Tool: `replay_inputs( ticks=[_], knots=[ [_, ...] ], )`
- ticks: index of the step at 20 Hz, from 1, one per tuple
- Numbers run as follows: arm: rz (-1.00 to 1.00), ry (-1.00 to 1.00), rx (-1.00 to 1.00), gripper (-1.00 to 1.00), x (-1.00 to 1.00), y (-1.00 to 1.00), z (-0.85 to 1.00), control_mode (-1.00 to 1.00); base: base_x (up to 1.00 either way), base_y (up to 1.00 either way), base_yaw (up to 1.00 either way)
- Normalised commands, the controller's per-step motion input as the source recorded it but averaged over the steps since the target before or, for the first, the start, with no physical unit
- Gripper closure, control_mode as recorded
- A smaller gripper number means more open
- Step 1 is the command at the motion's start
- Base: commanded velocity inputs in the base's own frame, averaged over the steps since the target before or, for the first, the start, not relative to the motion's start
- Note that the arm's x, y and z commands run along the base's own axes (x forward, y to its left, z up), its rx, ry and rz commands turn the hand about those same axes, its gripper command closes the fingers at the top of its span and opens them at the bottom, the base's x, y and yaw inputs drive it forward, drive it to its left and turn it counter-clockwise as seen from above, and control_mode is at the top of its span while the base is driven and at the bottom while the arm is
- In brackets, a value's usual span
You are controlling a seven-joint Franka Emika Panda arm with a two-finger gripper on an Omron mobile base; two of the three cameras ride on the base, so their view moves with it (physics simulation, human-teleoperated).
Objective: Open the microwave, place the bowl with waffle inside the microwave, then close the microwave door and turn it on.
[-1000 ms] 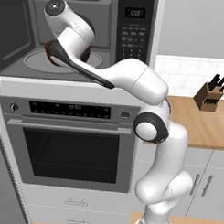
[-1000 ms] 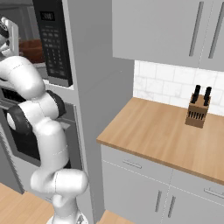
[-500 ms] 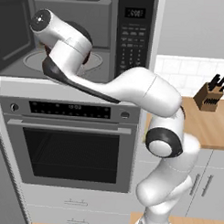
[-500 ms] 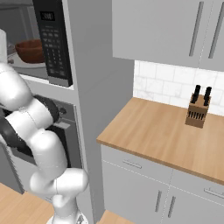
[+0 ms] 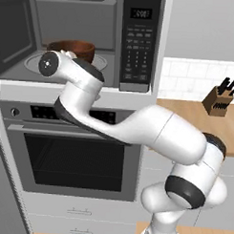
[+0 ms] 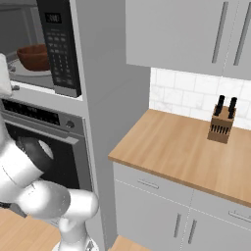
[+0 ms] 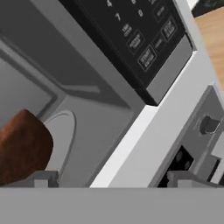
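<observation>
While the microwave door stands open at the upper left of your left base view, you see the bowl on the turntable inside the microwave, and your gripper is released, grasping nothing

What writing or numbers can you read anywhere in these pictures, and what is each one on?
"4", "7" and "0": keypad of the microwave, hand view.
Other keypad button labels: mostly too blurred to read.
Microwave display: pale digits, too small to read.
Oven control panel: markings unreadable.
Knife block: no text.
</observation>
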Motion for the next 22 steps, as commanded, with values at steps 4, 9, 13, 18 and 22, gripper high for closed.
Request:
replay_inputs(
  ticks=[4, 9, 13, 18, 22],
  knots=[
    [0.01, -0.31, -0.26, -1.00, -0.45, 0.00, -0.58, -1.00, 0.00, 0.00, 0.00],
    [0.00, -0.43, -0.27, -1.00, -0.76, 0.05, -0.40, -1.00, 0.00, 0.00, 0.00],
    [0.00, -0.37, -0.27, -1.00, -0.51, 0.27, -0.30, -1.00, 0.00, 0.00, 0.00],
    [0.06, -0.25, -0.26, -1.00, -0.50, 0.19, -0.24, -1.00, 0.00, 0.00, 0.00],
    [0.01, -0.23, -0.20, -1.00, -0.49, 0.88, -0.17, -1.00, 0.00, 0.00, 0.00]
  ],
)
